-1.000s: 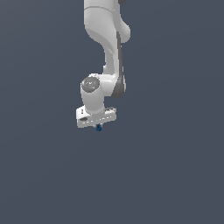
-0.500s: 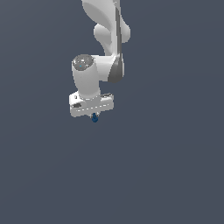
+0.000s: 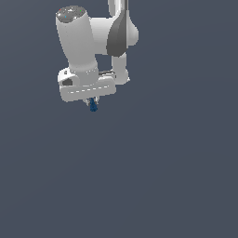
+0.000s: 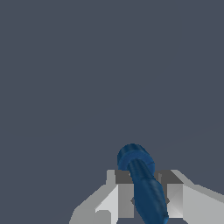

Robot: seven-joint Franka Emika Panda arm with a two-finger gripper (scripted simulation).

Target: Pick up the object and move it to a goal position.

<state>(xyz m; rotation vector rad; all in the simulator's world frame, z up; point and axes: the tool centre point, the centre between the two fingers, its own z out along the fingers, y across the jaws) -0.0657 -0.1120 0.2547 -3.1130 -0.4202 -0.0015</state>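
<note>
Object [image 3: 93, 106]: small dark blue lump, pinched between the fingers of the gripper [image 3: 92, 103], hanging at six o'clock beneath the white hand, clear of any surface. Wrist view shows the object [image 4: 142, 183] clamped between two grey pads. Progress: pickup judged complete; carry to goal remains. Not discernible: goal marker, worktop edges, object's upper end behind the fingers.

Simulated void; flat grey-blue backdrop [image 3: 176, 176]; no room features; rendered arm [image 3: 79, 42] only.
</note>
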